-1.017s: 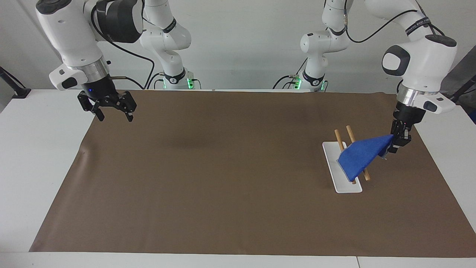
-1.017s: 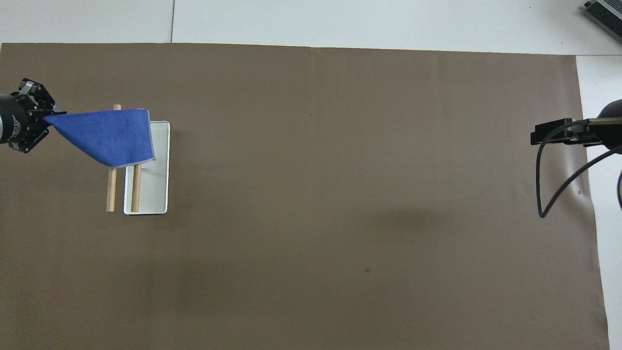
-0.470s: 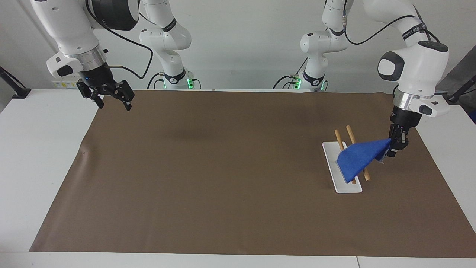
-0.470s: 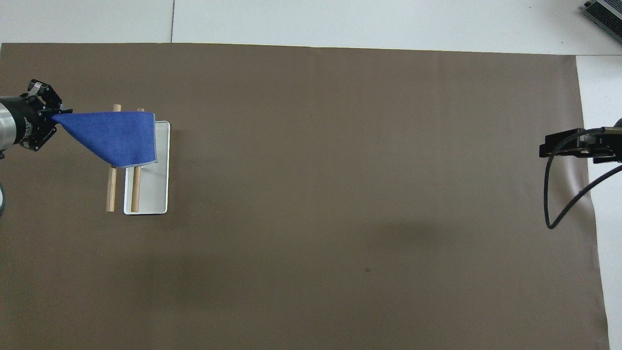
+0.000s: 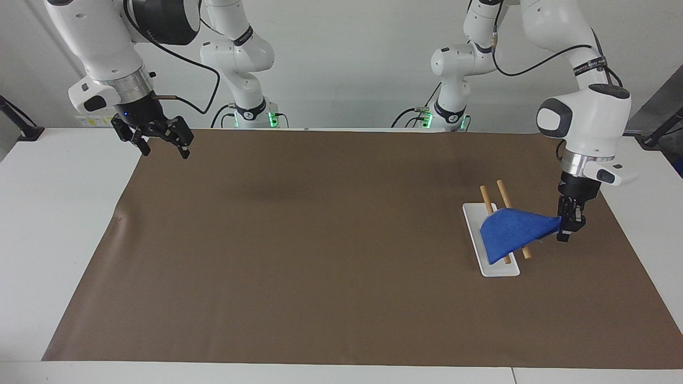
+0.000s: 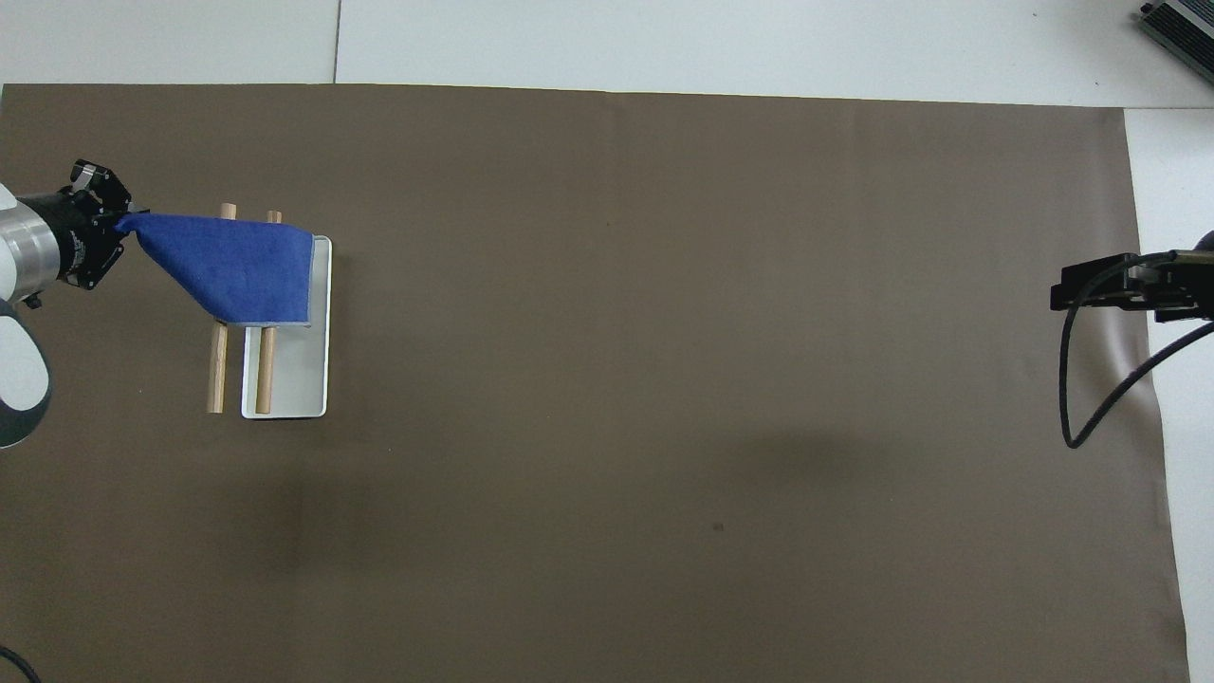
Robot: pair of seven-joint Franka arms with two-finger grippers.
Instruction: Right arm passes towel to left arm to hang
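Raised over the brown mat's [image 5: 320,250] corner at the right arm's end of the counter [image 5: 58,224]: right pincer [image 5: 163,150], fingers spread wide and holding nothing, waiting at the end of the right arm [image 5: 101,48]. Across the bare middle of the mat, toward the left arm's end: white tray [image 5: 504,269] carrying two wooden rods [image 5: 484,196] side by side. Draped over both rods: bright-blue towel [image 5: 509,234], one corner stretched out taut to the left pincer [image 5: 565,230]. Clamped shut on that towel corner, low beside the rack: left pincer, pointing down from the left arm [image 5: 587,122]. Seen from overhead: towel [image 6: 237,270] covering the rods' [image 6: 217,370] ends farther from the robots, pale tray [image 6: 299,379] showing beneath.
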